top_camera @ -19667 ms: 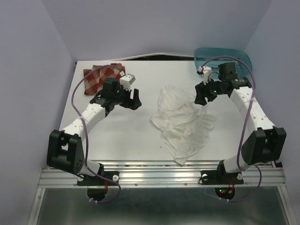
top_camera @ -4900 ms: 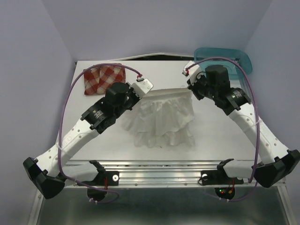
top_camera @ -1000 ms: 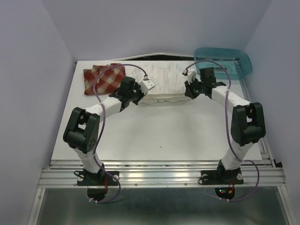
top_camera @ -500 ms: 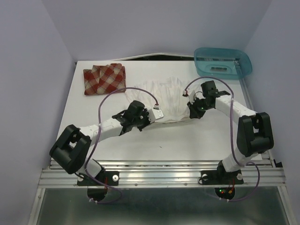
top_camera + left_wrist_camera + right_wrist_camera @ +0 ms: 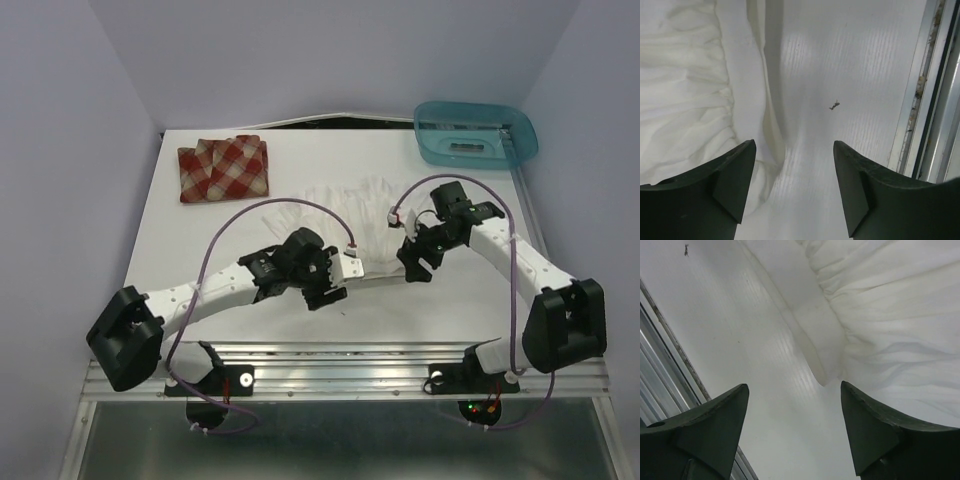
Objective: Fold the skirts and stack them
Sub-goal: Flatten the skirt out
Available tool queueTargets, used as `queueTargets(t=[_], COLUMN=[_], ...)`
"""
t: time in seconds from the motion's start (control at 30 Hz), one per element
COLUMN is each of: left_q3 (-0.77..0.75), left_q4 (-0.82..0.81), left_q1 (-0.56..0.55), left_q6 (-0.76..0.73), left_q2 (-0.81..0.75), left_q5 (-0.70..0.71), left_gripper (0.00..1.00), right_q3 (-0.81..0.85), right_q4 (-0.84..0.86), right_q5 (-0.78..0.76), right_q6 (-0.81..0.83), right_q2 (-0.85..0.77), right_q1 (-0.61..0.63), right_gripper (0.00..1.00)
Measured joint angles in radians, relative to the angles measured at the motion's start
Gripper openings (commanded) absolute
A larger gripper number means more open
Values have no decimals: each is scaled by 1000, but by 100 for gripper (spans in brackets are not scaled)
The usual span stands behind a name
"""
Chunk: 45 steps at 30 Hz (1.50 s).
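The white skirt (image 5: 350,215) lies spread out in the middle of the table, its gathered band along the near side. My left gripper (image 5: 328,292) hangs open just past the band's left corner, nothing between its fingers. In the left wrist view the white skirt (image 5: 685,100) fills the left half, and the left gripper (image 5: 795,170) straddles bare table beside the band's end. My right gripper (image 5: 415,266) is open at the band's right corner. The right wrist view shows the white skirt (image 5: 890,315) just ahead of the empty right gripper (image 5: 795,405). The plaid skirt (image 5: 223,170) lies folded at the far left.
A teal basket (image 5: 475,132) stands at the far right corner. The metal rail of the table's near edge (image 5: 930,100) runs close beside both grippers, also seen as the rail (image 5: 660,390) in the right wrist view. A small dark speck (image 5: 834,105) lies on the table.
Both grippers drew the white skirt's band from the far side toward the near edge, spreading the cloth out, then opened and let it go.
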<state>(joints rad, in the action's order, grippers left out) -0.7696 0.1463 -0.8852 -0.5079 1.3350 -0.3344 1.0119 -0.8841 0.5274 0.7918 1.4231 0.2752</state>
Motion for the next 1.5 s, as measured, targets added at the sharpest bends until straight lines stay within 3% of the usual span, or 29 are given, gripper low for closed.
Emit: queueTargets(t=[0.2, 0.33, 0.43, 0.6, 0.73, 0.9, 1.0, 1.2, 1.3, 1.5], left_q3=[-145, -232, -331, -443, -437, -369, -290, -140, -144, -273], left_q4=[63, 63, 56, 44, 37, 23, -22, -50, -42, 56], left_q1=[23, 155, 259, 298, 296, 284, 241, 50, -34, -111], left_q6=[27, 86, 116, 108, 39, -47, -87, -97, -57, 32], left_q2=[-88, -82, 23, 289, 439, 479, 449, 333, 322, 304], left_q5=[-36, -80, -54, 14, 73, 112, 139, 147, 129, 84], left_gripper=[66, 53, 45, 38, 34, 30, 30, 32, 47, 61], right_q3=[148, 253, 306, 335, 326, 316, 376, 612, 677, 655], right_q4=[-14, 54, 114, 168, 170, 197, 203, 220, 233, 241], right_q5=[6, 5, -23, -135, -248, -350, -379, -364, -315, -184], right_q6=[-113, -278, -392, -502, -535, -551, -552, -531, -505, -468], right_q2=[-77, -13, 110, 336, 429, 486, 545, 705, 746, 715], right_q1=[0, 0, 0, 0, 0, 0, 0, 7, 19, 85], right_gripper=[72, 58, 51, 50, 49, 49, 49, 51, 53, 62])
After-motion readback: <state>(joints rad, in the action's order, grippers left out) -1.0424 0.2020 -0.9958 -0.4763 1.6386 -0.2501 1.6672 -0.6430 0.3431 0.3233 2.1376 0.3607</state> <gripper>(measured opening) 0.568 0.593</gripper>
